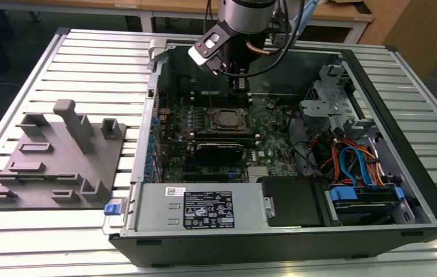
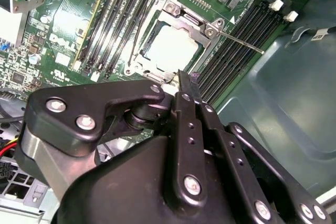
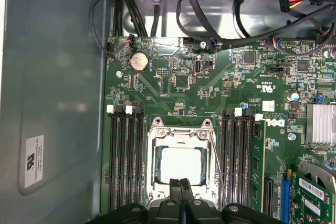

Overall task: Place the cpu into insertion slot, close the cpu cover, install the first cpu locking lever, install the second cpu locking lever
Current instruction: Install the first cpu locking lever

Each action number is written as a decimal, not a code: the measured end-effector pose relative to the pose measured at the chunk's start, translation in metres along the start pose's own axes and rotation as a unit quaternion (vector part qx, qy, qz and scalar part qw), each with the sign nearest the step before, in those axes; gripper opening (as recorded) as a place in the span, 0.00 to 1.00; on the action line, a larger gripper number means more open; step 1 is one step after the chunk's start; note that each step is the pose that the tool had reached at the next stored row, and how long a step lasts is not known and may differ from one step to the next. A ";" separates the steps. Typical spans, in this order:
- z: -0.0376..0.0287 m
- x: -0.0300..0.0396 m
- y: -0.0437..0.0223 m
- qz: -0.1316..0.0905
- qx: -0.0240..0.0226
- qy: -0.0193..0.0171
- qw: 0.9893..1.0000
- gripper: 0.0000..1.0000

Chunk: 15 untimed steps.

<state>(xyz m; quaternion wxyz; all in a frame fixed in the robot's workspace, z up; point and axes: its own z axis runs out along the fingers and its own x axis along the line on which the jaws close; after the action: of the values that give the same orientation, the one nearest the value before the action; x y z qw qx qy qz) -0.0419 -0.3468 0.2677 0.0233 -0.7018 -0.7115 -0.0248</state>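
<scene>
The cpu [image 3: 180,163] lies flat in the insertion slot [image 3: 153,167] on the green motherboard, its silver top showing through the window of the cpu cover [image 3: 181,138], which is folded down over it. In the second wrist view the cpu [image 2: 170,47] sits inside the cover frame [image 2: 185,18]. One thin wire lever [image 2: 241,42] sticks out at an angle from the socket towards the memory slots. My gripper [image 3: 180,183] hovers just over the socket's edge, fingers shut together with nothing between them. In the exterior view the gripper [image 1: 238,81] hangs above the socket [image 1: 227,119] at the back of the case.
Black memory slots [image 3: 124,156] flank the socket on both sides. Cables [image 3: 210,19] run across one end of the board, and a card [image 3: 310,192] stands at one corner. The case wall [image 3: 52,103] is close by. A grey fixture plate [image 1: 57,156] lies at the exterior view's left.
</scene>
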 end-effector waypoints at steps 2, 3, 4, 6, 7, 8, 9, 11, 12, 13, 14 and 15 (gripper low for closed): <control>0.0000 0.0000 0.0000 -0.004 0.000 0.000 1.000 0.11; -0.0001 0.0000 0.0000 -0.007 0.001 0.000 1.000 0.11; -0.0001 0.0000 0.0000 -0.012 0.001 0.000 1.000 0.11; -0.0001 -0.0001 0.0000 -0.021 0.001 0.000 1.000 0.11; 0.0000 -0.0001 0.0000 -0.025 0.002 0.000 1.000 0.11; 0.0000 -0.0001 0.0000 -0.030 0.002 0.000 1.000 0.11; -0.0001 -0.0001 0.0000 -0.034 0.002 0.000 0.999 0.11; 0.0000 -0.0001 0.0000 -0.043 0.003 0.000 0.999 0.11; 0.0000 -0.0001 0.0000 -0.047 0.003 0.000 0.999 0.11; 0.0000 -0.0002 0.0000 -0.051 0.003 0.000 0.999 0.11; -0.0001 -0.0002 0.0000 -0.053 0.004 0.000 0.999 0.11; 0.0000 -0.0002 0.0000 -0.054 0.004 0.000 0.999 0.11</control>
<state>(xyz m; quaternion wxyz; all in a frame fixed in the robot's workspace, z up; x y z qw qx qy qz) -0.0419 -0.3470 0.2678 0.0246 -0.6626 -0.7482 -0.0235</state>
